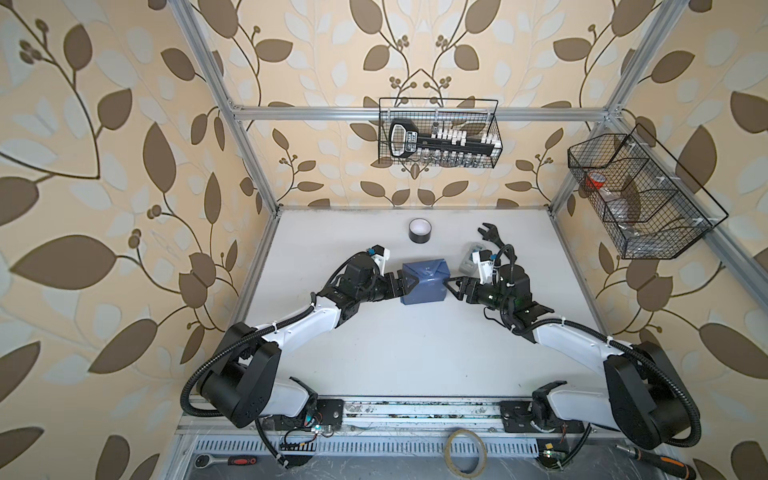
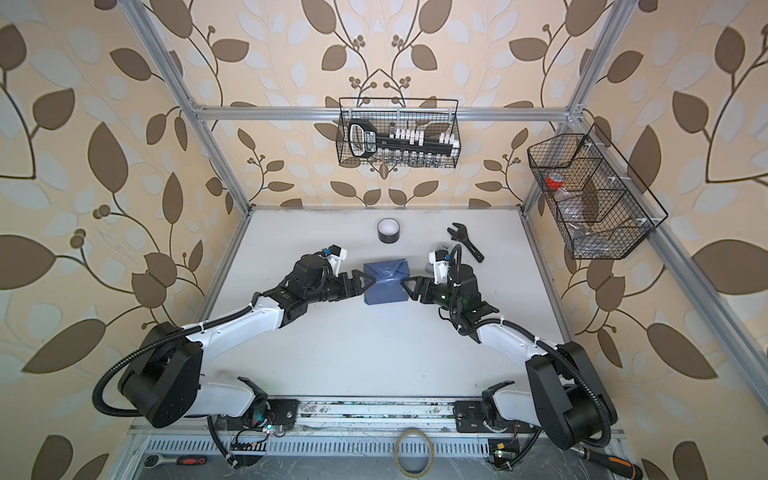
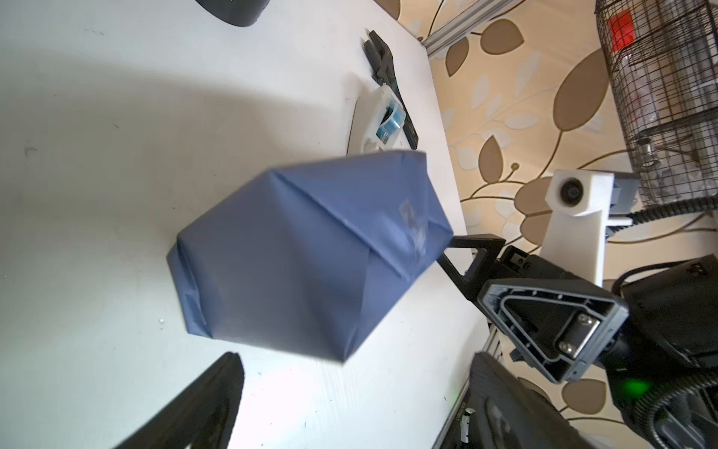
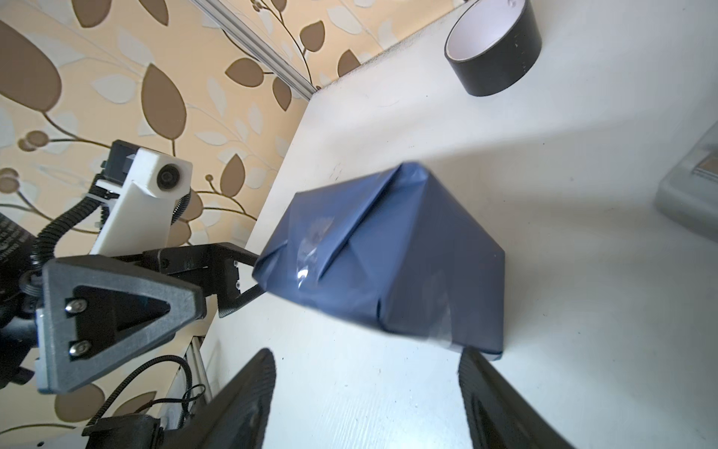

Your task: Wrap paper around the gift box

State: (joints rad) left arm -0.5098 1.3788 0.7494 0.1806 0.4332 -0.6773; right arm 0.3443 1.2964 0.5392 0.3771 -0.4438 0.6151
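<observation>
Two wide-open grippers flank one parcel. In both top views, slate-blue wrapping paper [image 1: 426, 282] [image 2: 386, 282] fully covers the gift box, mid-table on the white tabletop [image 1: 395, 353]; no dark cardboard shows. The left gripper [image 1: 405, 284] meets the parcel's left edge and the right gripper [image 1: 451, 289] its right edge. The parcel therefore lies straight ahead of each, with neither arm clearly nearer. It is near-square, with no marked long axis. A black tape roll [image 1: 419, 230] stands farther back. A black adjustable wrench [image 1: 492, 237] and a small clear-grey plastic case [image 1: 469, 259] lie to the far right.

The left wrist view shows that arm's own fingers [image 3: 217, 392] spread wide over bare table, the parcel just beyond their tips. It adds what the top views cannot: the opposite gripper's fingertip touches the parcel's right face.

The right wrist view shows its own fingers [image 4: 248, 396] equally apart and holding nothing, one tip close to the parcel's near corner. In both wrist views is a glossy strip of clear tape [image 4: 307, 256] over the folded flaps plain. The wrap looks nearly done, so the next move probably depends on pressing inward from both sides.
</observation>
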